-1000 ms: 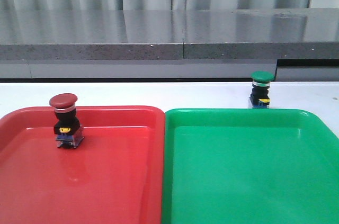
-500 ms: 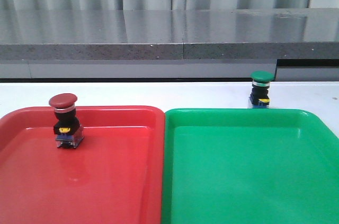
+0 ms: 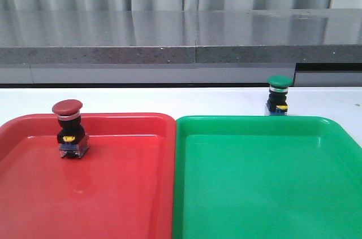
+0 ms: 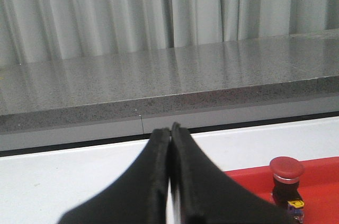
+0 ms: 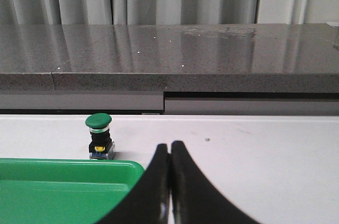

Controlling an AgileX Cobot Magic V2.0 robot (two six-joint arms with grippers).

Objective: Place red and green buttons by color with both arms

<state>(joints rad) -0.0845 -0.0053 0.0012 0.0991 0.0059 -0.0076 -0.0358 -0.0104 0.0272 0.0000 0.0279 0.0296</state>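
Note:
The red button stands upright inside the red tray, near its far left corner; it also shows in the left wrist view as the red button. The green button stands upright on the white table just behind the green tray, outside it, and appears as the green button in the right wrist view. My left gripper is shut with nothing in it, left of and apart from the red button. My right gripper is shut and empty, to the right of the green button. Neither arm shows in the front view.
The two trays lie side by side, touching, at the table's near edge. White table runs behind them to a grey stone ledge with pale curtains above it.

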